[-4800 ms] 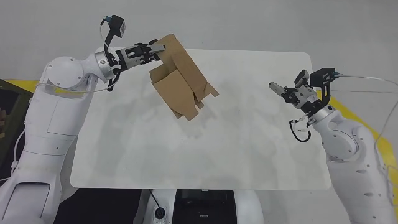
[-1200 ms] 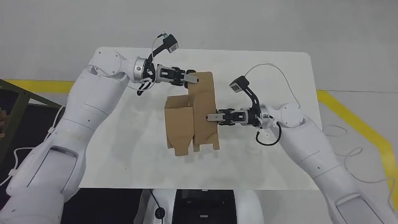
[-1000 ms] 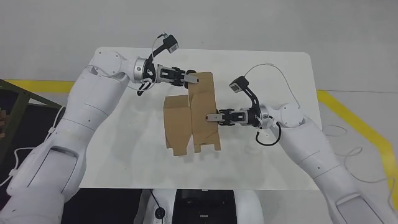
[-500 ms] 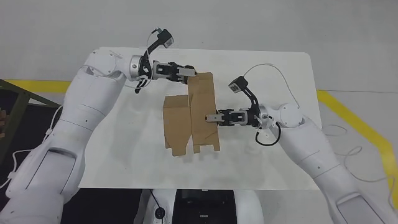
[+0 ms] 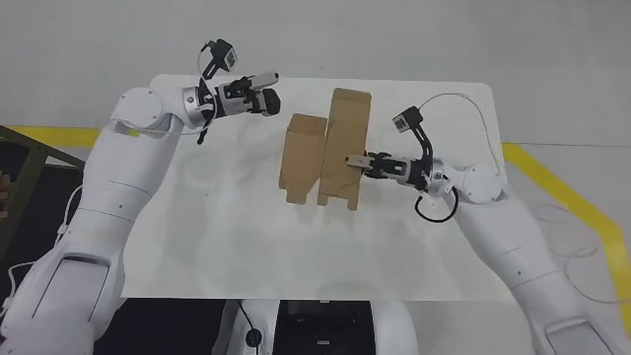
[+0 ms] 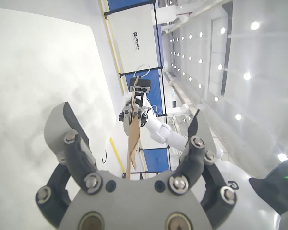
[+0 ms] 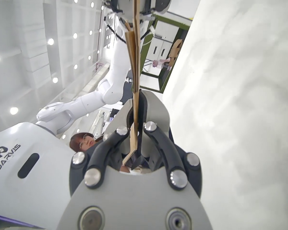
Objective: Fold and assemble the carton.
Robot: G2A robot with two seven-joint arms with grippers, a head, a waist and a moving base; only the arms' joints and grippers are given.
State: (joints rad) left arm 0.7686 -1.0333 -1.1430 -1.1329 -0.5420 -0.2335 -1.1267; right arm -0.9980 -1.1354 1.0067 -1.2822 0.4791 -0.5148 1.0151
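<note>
Right fingers (image 7: 156, 113): closed flat on one thin edge of the carton (image 7: 135, 56), with only a narrow strip of cardboard between the pads.
Right gripper (image 5: 357, 161): at the carton's 3 o'clock side in the top view, and the only thing holding it.
Left fingers (image 6: 62, 125): spread wide with nothing between them.
Left gripper (image 5: 274, 100): at about 10 o'clock from the carton, well apart from it and pointing toward it.
Carton: a flattened brown sheet with its broad face up, over the middle of the table (image 5: 414, 247) toward 12 o'clock. Its flaps point to 6 o'clock. It appears to be held clear of the table top, though contact cannot be ruled out.
Risk, slip: the pinch is on one edge only, so the long unsupported panel could probably swing or slide out of the pads if the arm turns quickly.
Risk, sag: the free side at 9 o'clock may droop, so the open left fingers would meet the sheet at an angle and push it instead of catching it.
Risk, crease: a push from the left while the right holds rigid could buckle a panel away from its scored fold.
Risk, flaps: the loose flaps could catch on the table if the sheet is lowered.
</note>
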